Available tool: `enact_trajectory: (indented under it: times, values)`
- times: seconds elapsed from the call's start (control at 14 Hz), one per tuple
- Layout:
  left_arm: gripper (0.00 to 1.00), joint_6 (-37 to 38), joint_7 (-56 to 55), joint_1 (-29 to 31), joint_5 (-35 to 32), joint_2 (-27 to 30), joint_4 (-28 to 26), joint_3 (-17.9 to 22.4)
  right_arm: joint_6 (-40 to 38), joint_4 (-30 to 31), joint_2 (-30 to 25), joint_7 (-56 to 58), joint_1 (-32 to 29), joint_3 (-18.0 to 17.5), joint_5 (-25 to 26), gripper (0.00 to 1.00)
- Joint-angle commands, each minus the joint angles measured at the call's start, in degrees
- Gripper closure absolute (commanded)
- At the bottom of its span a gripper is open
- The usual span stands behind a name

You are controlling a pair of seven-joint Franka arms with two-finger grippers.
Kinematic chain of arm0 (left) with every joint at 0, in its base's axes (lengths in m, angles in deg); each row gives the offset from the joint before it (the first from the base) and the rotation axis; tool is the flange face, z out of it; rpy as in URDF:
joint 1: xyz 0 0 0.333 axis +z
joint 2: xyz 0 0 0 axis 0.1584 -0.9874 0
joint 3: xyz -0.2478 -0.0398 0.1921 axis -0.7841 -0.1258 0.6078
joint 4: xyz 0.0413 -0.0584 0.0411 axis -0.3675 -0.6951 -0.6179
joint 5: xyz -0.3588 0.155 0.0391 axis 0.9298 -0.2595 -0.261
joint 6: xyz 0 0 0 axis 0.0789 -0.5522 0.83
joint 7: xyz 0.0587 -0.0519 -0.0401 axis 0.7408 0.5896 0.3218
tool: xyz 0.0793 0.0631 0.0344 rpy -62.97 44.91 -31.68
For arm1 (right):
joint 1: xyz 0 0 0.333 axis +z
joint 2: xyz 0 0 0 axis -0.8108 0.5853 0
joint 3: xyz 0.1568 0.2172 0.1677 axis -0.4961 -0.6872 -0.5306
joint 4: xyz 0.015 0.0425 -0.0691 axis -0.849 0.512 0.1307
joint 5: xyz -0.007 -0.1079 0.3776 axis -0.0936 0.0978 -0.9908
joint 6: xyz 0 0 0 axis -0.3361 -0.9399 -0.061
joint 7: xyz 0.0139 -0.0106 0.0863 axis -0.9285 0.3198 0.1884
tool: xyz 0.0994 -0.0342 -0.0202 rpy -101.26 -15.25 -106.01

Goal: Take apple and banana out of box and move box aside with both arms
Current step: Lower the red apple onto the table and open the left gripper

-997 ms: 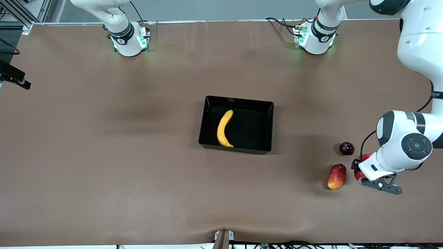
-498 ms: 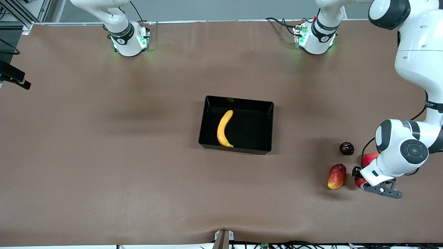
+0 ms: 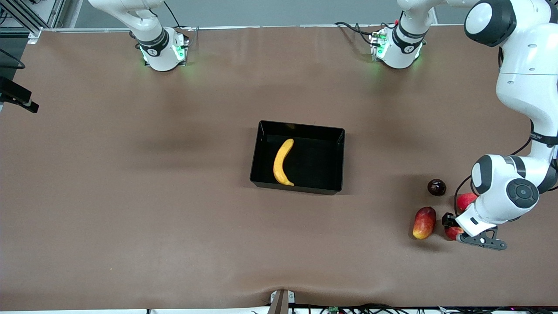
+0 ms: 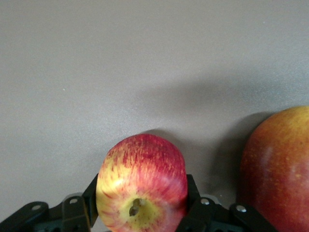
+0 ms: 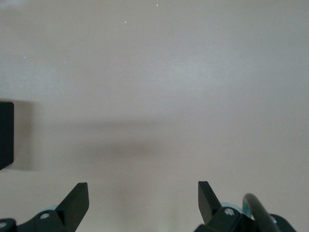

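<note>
The small red apple (image 3: 453, 232) with yellow streaks sits between the fingers of my left gripper (image 3: 451, 227), which is open around it at the left arm's end of the table. In the left wrist view the apple (image 4: 141, 186) shows its stem dimple, with both fingers (image 4: 194, 191) at its sides. The yellow banana (image 3: 282, 162) lies in the black box (image 3: 336, 162) at mid-table. My right gripper (image 5: 143, 200) is open and empty over bare table, with a corner of the box (image 5: 6, 135) at that view's edge. It only just shows in the front view, at the left edge.
The red-yellow mango (image 3: 424, 222) lies beside the apple, toward the box. A dark plum (image 3: 436, 187) lies farther from the front camera. Another round red fruit (image 3: 465, 200) shows partly under the left arm. A larger red-yellow fruit (image 4: 280, 169) shows beside the apple in the left wrist view.
My left gripper has moved down around the apple. Banana, box, mango and plum have not moved.
</note>
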Motion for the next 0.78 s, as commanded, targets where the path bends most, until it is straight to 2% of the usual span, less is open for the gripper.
enact_trajectory:
  times: [0.0,0.28,0.57,0.71]
  values:
    - [0.0,-0.6,-0.1,-0.1,2.0,-0.1,1.2,0.2,-0.4,-0.5,0.1,0.3,-0.4,-0.2,0.1,0.0]
    - [0.0,2.6,0.2,0.6,4.3,3.2,0.3,-1.0,-0.4,-0.5,0.1,0.3,-0.4,-0.2,0.1,0.0]
    - [0.0,11.6,-3.8,0.8,4.7,8.2,-0.2,-5.7,-0.4,-0.5,0.1,0.3,-0.4,-0.2,0.1,0.0]
    - [0.0,14.4,-6.0,0.8,4.7,11.3,-2.3,-8.2,-0.4,-0.5,0.2,0.3,-0.5,-0.2,0.1,0.0]
